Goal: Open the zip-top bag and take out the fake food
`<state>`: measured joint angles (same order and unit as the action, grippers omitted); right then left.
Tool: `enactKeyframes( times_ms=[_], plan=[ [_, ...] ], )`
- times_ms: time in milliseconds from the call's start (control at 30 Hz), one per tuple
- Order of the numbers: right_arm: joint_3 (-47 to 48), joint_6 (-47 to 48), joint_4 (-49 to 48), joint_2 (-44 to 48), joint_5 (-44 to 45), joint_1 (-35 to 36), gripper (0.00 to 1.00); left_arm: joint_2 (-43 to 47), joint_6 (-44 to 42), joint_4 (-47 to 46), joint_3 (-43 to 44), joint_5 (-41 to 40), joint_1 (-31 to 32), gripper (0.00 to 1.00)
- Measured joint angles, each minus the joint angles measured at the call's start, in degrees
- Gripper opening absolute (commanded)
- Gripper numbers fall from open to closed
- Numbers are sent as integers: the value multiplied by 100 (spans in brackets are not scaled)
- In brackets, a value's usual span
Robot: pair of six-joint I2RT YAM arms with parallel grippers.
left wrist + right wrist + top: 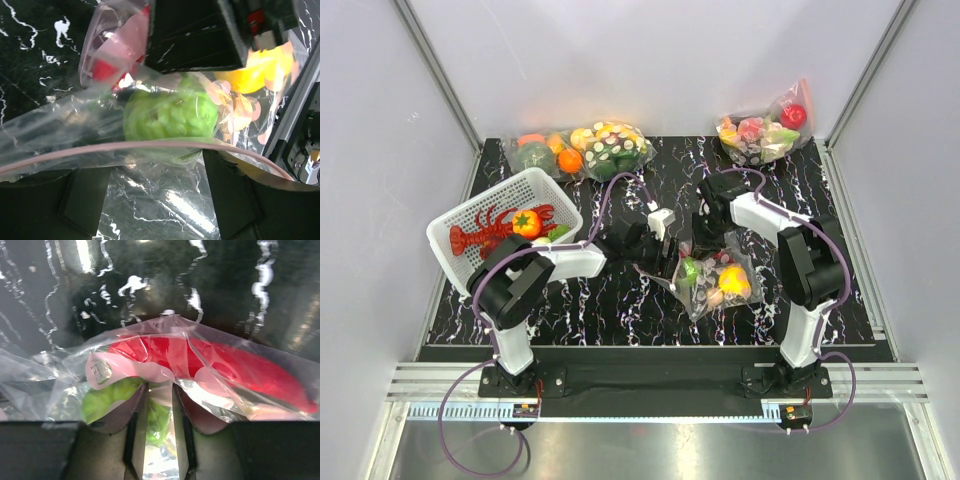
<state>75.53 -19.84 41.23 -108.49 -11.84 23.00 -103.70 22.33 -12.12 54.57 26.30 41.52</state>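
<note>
The clear, white-dotted, floppy plastic zip-top bag (pixel 712 290) lies slightly right of centre on the black marbled tabletop (pixel 590 310). It holds the fake food: a knobbly green fruit (pixel 170 112), a yellow fruit (pixel 734 282) and a red piece (pixel 165 350). The bag looks light, limp and slippery, so the stiffer pinkish zip strip (pixel 125 146) is probably the surest hold, 1 lip per claw. The right gripper (pixel 159 400) is slightly open over film at the bag's edge. The left gripper (pixel 157 200) is spread wide, strip and film lying across its 2 fingers.
</note>
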Motion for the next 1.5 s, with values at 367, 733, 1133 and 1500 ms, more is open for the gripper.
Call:
enactKeyframes(
  times_ms=[367,733,1133,1500],
  plan=[
    [66,-83,-94,-186,-678,17,8,-20,28,-44,9,81,46,89],
    [127,-157,20,-216,-905,87,16,-28,39,-44,44,-157,229,99],
    [236,24,741,1279,-232,-72,58,289,35,-90,-181,-409,267,99],
    [-968,361,577,1790,-791,-114,61,400,44,-179,-286,-444,267,99]
  ],
)
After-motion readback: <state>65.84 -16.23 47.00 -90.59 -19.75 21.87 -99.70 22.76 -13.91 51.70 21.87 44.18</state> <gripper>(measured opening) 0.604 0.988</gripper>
